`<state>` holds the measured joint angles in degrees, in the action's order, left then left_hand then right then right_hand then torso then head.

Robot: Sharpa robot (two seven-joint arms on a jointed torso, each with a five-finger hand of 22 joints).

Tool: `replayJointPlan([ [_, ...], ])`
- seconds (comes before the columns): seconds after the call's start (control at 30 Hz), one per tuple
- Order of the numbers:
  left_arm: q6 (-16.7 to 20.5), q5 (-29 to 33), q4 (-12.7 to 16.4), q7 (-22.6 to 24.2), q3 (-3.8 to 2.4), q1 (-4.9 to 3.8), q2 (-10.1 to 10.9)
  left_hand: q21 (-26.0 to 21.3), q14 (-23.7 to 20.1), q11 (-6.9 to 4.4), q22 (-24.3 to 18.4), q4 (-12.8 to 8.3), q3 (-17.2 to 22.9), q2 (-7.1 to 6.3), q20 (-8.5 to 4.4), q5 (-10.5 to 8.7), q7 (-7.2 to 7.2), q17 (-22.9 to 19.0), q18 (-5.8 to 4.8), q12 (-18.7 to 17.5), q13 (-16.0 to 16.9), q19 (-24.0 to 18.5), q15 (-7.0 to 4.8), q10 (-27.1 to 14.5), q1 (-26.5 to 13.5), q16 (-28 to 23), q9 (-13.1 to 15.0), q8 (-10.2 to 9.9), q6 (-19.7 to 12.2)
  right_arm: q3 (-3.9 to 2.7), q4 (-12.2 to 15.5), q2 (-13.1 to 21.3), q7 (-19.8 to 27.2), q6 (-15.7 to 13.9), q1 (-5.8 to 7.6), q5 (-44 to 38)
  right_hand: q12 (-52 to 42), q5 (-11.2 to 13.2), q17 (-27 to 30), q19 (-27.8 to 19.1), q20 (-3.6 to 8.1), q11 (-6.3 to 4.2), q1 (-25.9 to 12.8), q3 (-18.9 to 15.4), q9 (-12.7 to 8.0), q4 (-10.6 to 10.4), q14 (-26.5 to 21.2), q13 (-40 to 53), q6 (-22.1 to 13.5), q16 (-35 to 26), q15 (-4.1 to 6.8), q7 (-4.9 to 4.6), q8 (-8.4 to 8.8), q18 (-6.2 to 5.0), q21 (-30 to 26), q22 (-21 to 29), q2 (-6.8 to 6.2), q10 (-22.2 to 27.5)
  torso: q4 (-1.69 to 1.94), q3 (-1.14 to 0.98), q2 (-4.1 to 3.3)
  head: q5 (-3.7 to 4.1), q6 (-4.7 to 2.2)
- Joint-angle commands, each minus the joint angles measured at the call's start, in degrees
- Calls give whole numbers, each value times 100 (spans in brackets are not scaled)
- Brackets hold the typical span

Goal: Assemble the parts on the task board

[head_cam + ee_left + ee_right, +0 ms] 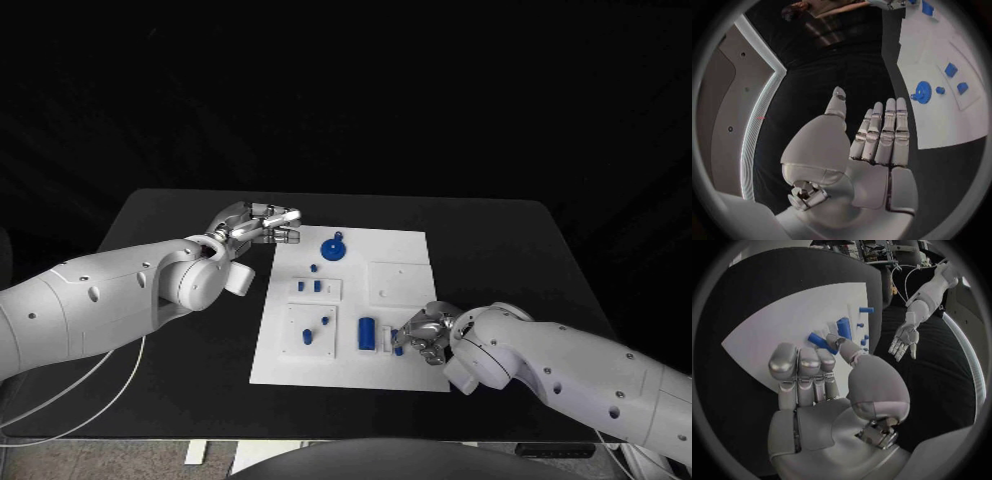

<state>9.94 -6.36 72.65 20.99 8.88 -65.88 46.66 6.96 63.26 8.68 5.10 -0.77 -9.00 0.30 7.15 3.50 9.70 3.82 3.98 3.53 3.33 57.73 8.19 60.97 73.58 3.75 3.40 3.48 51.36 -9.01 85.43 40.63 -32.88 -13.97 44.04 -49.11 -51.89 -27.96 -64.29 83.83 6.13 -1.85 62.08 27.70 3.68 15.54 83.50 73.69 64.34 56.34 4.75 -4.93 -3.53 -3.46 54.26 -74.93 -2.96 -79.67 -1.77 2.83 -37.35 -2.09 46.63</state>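
The right hand hung low over the near right part of the board, fingers side by side and bent forward, thumb against a blue bar that sat in its grasp. Just beside it on the board lay the blue cylinder, with smaller blue pieces near it. The left hand waited off the board's far left corner, fingers straight and close together, holding nothing. Near it on the board stood a round blue knob, and between the two hands a pair of small blue pegs.

The parts looked like small, rigid plastic: light, not fragile, probably smooth enough to slip or roll. A pinch across the cylinder's middle, thumb against one finger, would likely serve best. The knob would be better taken by its rim.
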Motion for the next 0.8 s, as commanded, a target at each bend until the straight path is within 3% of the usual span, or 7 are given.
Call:
replayJointPlan([
  [0.03, -80, -32, 17, 24, -3, -1, -7, -17, -15, 6, -12, 4, 4, 2, 28, -12, -13, 0, -18, -2, 3, -20, 6, -49, -12, -25, -5, 1, -15, -4, -14, -30, 37, 57, 4, -61, 11, 41, 1, 45, 10, 1, -24, -122, 3, -26, 2, -11, 58, -35, 50, 15, -4, -55, -36, -663, -1, 27, -3, 5, -1, 1, 1],
  [0.1, -81, -32, 14, 24, -3, -1, -12, -17, -15, 6, -12, 4, 4, 2, 28, -12, -13, 0, -18, -2, 3, -20, 6, -49, -12, -25, -5, 1, -15, -4, -26, -44, -12, 122, 13, -116, 12, 88, 0, 46, 8, 0, -37, -264, 4, -57, 6, -14, 88, -33, 48, 30, -5, -53, -57, -659, 11, 25, -4, 8, 0, -2, -5],
  [0.27, -83, -32, 12, 23, -3, -1, -18, -17, -15, 6, -12, 4, 4, 2, 28, -12, -13, 0, -18, -2, 3, -20, 6, -49, -12, -25, -5, 1, -15, -5, -47, -78, -133, 259, 38, -357, 35, 780, 8, 52, 2, -7, -26, -585, 8, -180, 10, -36, 183, -44, 45, 81, -8, -47, -84, -657, 60, 21, 0, 8, 2, -3, -8],
  [0.53, -86, -32, 4, 21, -3, -1, -29, -17, -15, 6, -12, 4, 4, 2, 28, -12, -13, 0, -18, -2, 3, -20, 6, -49, -12, -25, -5, 1, -15, -5, -60, -140, -212, 322, 74, -744, 117, 1691, 19, 65, 7, -47, 30, -944, 11, -478, 18, -113, 466, -53, 58, 193, -7, -31, -110, -659, 71, -3, -3, 6, 1, -9, -11],
  [0.8, -90, -33, 2, 8, -3, -1, -36, -16, -19, 4, -15, 14, 3, 6, 29, -14, -12, 1, -19, -3, 3, -22, 6, -53, -17, -24, -5, 1, -10, -4, -74, -207, -229, 381, 111, -951, 164, 1904, 12, 76, 23, -64, 158, -1043, 10, -794, 21, -184, 561, -46, 69, 228, -7, -10, -125, -663, -27, -20, -1, 3, 2, -19, -8],
])
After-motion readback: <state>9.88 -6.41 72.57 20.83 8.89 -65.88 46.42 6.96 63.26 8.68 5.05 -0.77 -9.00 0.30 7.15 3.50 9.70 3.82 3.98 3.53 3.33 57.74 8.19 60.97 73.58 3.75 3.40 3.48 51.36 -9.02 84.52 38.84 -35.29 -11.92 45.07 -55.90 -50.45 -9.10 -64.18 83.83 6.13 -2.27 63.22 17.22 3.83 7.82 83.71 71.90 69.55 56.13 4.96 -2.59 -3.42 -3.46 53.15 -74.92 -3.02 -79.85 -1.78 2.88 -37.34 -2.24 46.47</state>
